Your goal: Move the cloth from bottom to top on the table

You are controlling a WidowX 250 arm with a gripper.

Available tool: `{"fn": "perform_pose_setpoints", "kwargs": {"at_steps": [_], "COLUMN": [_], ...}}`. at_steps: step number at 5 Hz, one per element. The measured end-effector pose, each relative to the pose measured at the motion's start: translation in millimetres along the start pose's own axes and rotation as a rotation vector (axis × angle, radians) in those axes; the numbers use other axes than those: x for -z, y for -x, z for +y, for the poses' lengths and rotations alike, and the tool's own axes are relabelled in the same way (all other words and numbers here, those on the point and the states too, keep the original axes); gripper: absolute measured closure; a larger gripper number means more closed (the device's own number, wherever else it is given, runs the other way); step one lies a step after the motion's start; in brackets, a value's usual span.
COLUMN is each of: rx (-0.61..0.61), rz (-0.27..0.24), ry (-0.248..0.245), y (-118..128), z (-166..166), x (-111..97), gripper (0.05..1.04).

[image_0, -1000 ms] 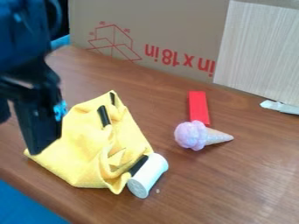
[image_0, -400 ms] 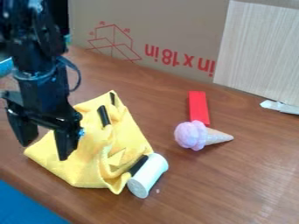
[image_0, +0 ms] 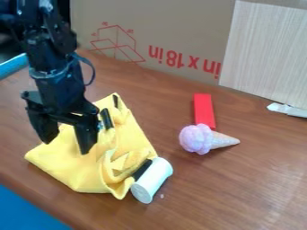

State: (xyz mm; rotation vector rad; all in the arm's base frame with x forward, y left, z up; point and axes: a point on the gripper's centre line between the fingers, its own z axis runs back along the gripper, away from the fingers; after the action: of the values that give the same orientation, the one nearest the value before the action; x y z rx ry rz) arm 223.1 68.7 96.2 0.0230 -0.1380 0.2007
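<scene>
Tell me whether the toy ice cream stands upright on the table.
No, the toy ice cream lies on its side, its cone pointing toward the view's right.

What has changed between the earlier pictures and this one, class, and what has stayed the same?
The robot arm has moved right and slightly up in the picture, bringing its jaws, standing open, further over the yellow cloth. Nothing was taken hold of or let go. The cloth, white tube, toy ice cream and red block stayed put.
</scene>
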Motion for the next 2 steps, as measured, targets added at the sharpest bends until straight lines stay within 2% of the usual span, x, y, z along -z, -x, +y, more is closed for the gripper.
{"fn": "perform_pose_setpoints", "kwargs": {"at_steps": [1,2], "rx": [-0.007,-0.025], "rz": [-0.034,-0.016], "ry": [-0.032,-0.061], "y": [-8,-12], "z": [5,11], "x": [6,19], "gripper": [0.082,0.082]}}
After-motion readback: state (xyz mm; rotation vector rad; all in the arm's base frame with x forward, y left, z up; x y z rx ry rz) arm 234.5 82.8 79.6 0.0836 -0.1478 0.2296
